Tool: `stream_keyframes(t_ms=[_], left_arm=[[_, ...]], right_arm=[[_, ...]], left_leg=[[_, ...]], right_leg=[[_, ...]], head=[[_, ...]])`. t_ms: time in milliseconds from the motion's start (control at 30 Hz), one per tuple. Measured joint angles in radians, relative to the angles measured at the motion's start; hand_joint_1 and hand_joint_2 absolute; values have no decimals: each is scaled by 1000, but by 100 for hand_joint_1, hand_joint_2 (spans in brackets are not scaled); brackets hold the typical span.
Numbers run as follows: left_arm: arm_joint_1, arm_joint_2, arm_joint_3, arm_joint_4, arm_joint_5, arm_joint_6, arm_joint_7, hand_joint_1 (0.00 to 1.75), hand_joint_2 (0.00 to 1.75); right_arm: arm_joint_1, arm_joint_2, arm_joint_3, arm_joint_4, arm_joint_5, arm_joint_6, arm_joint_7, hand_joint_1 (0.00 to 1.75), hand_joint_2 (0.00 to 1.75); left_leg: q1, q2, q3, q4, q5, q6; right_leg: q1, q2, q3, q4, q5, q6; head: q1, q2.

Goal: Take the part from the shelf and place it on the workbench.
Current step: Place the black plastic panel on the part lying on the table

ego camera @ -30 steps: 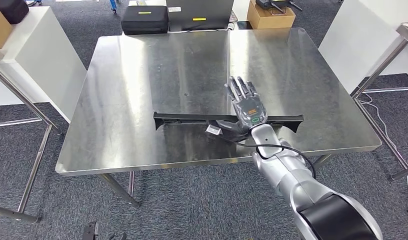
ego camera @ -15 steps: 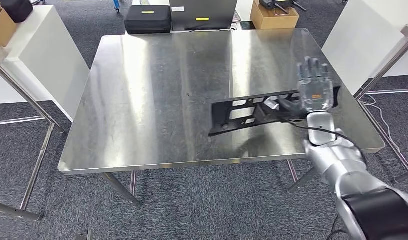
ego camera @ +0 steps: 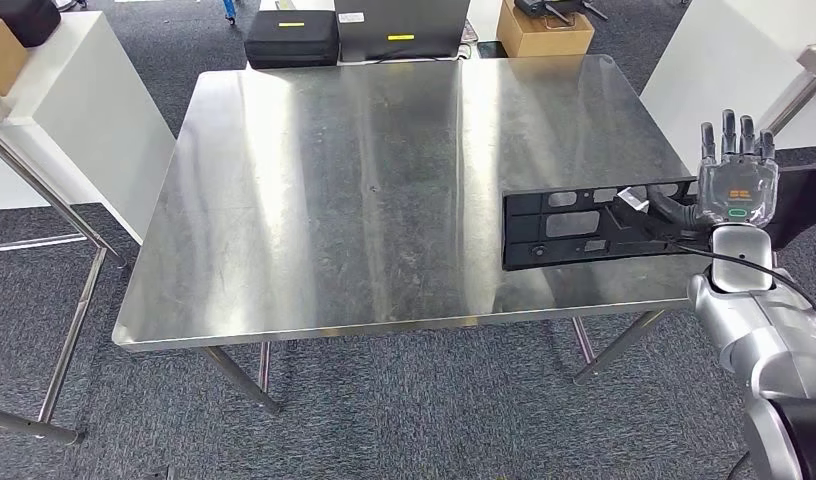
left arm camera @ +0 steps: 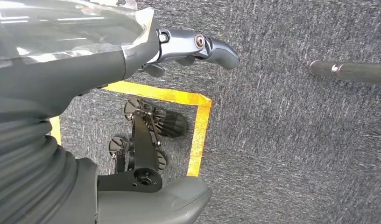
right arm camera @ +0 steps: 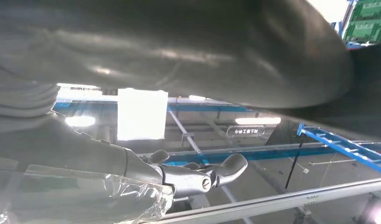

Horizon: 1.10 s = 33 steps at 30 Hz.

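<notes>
Right hand (ego camera: 736, 190) grips long black plastic frame part (ego camera: 584, 226) over right edge of shiny steel workbench (ego camera: 334, 200), fingers pointing up. Left hand (left arm camera: 132, 51) hangs over carpet, holds nothing, fingers curled in.

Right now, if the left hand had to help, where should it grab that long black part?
Probably the free end of the black part over the table, coming from the left: it's long and flat, and the right hand already holds the other end.

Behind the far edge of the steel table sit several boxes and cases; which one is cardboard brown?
The cardboard box behind the steel table's far right corner; the black case and the grey case beside it are dark with yellow labels.
</notes>
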Motion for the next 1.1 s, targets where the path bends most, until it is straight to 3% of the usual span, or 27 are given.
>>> stream_keyframes(t_ms=[633,1100], left_arm=[[-15,11,3,0,-2,-4,-7,0,175],[-35,11,3,0,-10,4,10,0,175]], right_arm=[[28,35,-23,2,15,-1,-47,0,0],[33,169,54,-14,17,-1,-56,0,0]], left_leg=[[0,0,0,0,0,0],[1,2,0,0,0,0]], right_leg=[[0,0,0,0,0,0],[1,1,0,1,0,0]], head=[[0,0],[0,0]])
